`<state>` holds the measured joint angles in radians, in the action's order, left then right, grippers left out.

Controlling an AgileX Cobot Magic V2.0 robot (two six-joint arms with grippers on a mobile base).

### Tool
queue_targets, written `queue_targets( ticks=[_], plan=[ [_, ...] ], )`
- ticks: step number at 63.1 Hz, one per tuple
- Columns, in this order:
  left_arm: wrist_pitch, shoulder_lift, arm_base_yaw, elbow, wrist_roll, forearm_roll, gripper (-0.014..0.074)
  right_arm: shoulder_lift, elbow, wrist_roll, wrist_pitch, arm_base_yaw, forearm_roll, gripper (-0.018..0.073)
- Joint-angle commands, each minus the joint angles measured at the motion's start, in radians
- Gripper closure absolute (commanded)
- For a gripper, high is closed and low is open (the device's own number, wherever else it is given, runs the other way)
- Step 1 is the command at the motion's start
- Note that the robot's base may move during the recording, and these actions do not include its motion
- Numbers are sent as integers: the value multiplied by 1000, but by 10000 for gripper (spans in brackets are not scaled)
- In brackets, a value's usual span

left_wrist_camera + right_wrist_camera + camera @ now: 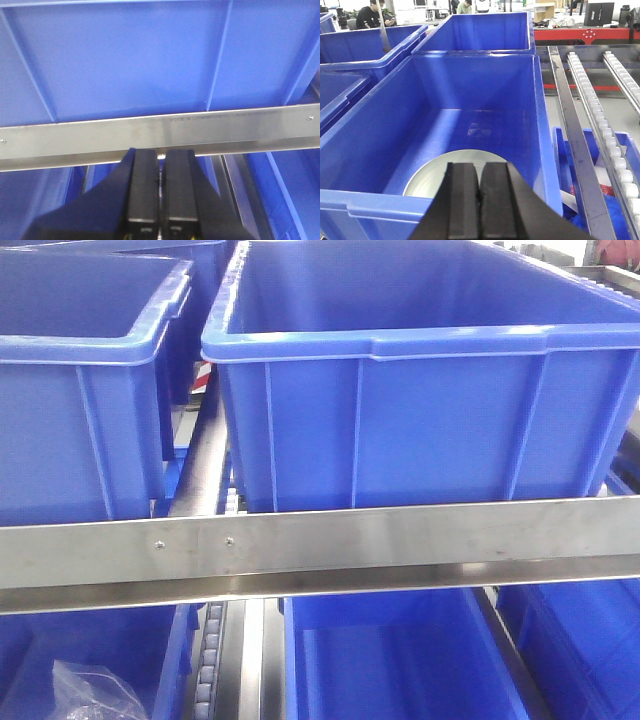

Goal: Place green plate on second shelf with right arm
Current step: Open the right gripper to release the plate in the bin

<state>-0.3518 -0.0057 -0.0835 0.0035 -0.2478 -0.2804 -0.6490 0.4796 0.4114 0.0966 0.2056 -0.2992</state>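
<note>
- While the right pincer hangs low in its wrist view, its two black pads sit pressed together with no gap and nothing between them.
- Left pincer: pads likewise together, empty, parked just below a steel shelf rail, with a blue wall behind the rail.
- Just beyond the right pads, the green plate lies flat on the floor of a deep blue bin, at its near end. Looks pale grey-green here; the pads hide its near edge, so I cannot tell how close the plate sits to the near wall.
- Plate not gripped. Judgement: the pickup is yet to be done and the task is at an early stage.
- For a clean grasp, my read: open the pads first, come down over the near wall, take the low upturned rim with one pad above and one beneath. A shallow plate lying flat gives little purchase, so tilt the approach rather than push straight down.
- Risk: the plate could slide across the smooth bin floor if nudged.
- Further out, another blue bin stands behind, more to the left; roller tracks run along the right.
- Front view: two blue bins on the upper level, a steel crossbar under them, more bins below, with crumpled clear plastic in the lower left one. The plate does not show in that view.
</note>
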Motion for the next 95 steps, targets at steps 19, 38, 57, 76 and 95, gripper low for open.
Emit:
queue_targets(
  ticks=[19, 38, 57, 76, 95],
  plan=[
    [58, -23, -7, 41, -2, -4, 472, 184, -97, -8, 28, -36, -10, 506],
    [58, -23, -7, 41, -2, -4, 472, 488, -367, -8, 32, -98, -9, 506],
    [58, -23, -7, 41, -2, -4, 472, 678, -505, -7, -1, -112, -6, 506],
    [58, -23, -7, 41, -2, -4, 472, 678, -505, -8, -1, -112, -6, 506],
    [58, -23, -7, 41, -2, -4, 472, 678, -506, -25, -16, -112, 76, 506]
  ],
)
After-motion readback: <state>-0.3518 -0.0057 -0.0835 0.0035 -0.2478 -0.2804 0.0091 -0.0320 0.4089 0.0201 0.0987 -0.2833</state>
